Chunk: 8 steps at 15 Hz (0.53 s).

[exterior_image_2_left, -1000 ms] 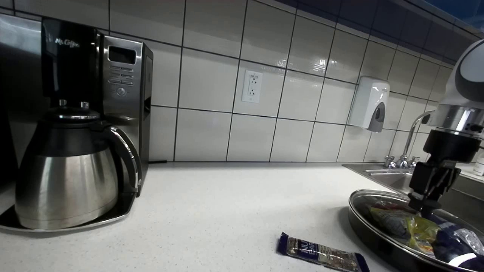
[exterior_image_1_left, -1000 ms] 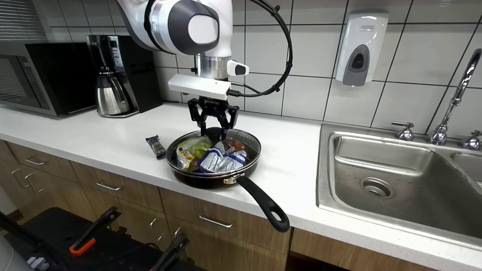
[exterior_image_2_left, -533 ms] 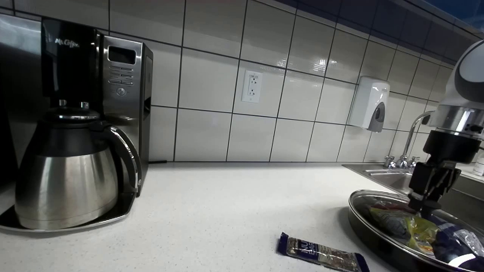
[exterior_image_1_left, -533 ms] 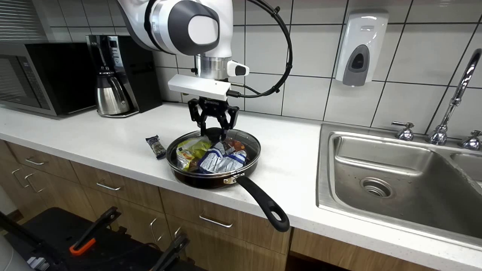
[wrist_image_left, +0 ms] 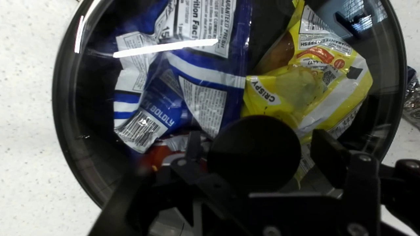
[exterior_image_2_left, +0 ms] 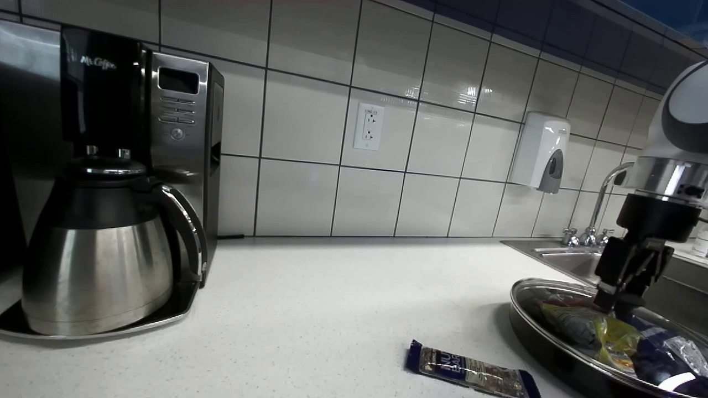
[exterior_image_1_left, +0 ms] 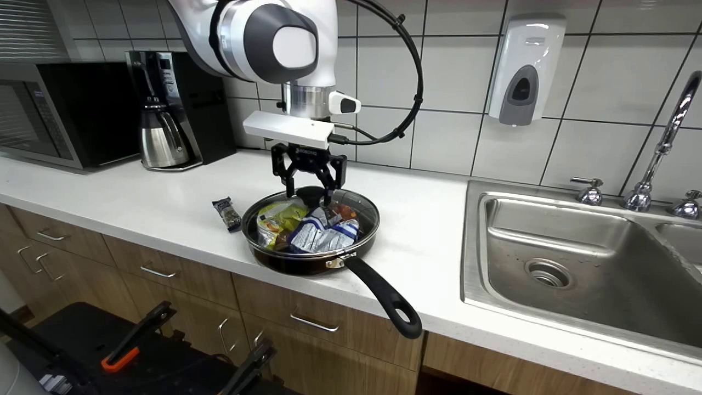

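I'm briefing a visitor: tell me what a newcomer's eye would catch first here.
Probably the white robot arm over the pan, its open gripper astride the black knob of the glass lid. Next, bright beneath that lid, a yellow bag and blue packaging. In an exterior view, a steel carafe looms large at left.

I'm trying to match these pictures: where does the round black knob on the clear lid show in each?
In an exterior view: the knob, just left of centre.
In an exterior view: the knob, below the middle, toward the right edge, partly hidden.
In the wrist view: the knob, large, right of and below centre.
Shared landmark: the yellow packet.
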Tool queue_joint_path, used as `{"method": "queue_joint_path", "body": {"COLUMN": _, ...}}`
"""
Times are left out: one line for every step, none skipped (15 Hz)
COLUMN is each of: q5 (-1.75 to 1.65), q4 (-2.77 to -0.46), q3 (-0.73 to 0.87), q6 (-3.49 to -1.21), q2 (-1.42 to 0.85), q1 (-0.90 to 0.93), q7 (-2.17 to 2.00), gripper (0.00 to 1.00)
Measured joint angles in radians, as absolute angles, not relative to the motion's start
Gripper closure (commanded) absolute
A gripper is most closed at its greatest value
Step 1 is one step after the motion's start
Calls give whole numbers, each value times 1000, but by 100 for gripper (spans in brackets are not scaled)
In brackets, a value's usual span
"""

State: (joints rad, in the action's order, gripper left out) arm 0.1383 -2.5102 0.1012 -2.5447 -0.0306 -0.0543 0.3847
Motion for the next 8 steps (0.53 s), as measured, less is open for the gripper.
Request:
{"method": "queue_joint_path", "body": {"q5": 138, "q4": -2510, "q3": 98, "q6": -2545, "q2": -32, "q1": -54, "q7": 385, "gripper": 0}}
{"method": "queue_joint_path", "body": {"q5": 138, "q4": -2510, "q3": 96, "q6": -2545, "q2": -32, "q1": -54, "q7": 385, "gripper": 0}}
{"method": "queue_joint_path", "body": {"q5": 138, "q4": -2510, "q3": 93, "q6": -2545, "q2": -31, "q1": -54, "q7": 385, "gripper": 0}}
{"method": "queue_joint_path", "body": {"q5": 138, "q4": -2510, "q3": 92, "q6": -2545, "q2": -30, "q1": -54, "q7": 385, "gripper": 0}}
{"method": "queue_joint_path", "body": {"q5": 138, "q4": -2509, "q3": 91, "q6": -2545, "q2": -28, "q1": -54, "q7": 385, "gripper": 0}}
{"method": "queue_joint_path", "body": {"q5": 138, "q4": -2509, "q3": 90, "q6": -2545, "q2": -24, "q1": -54, "q7": 385, "gripper": 0}}
{"method": "queue_joint_path", "body": {"q5": 138, "q4": -2508, "q3": 90, "q6": -2545, "q2": -21, "q1": -54, "q7": 385, "gripper": 0}}
{"method": "queue_joint_path", "body": {"q5": 138, "q4": -2507, "q3": 90, "q6": -2545, "q2": -16, "q1": -54, "q7": 385, "gripper": 0}}
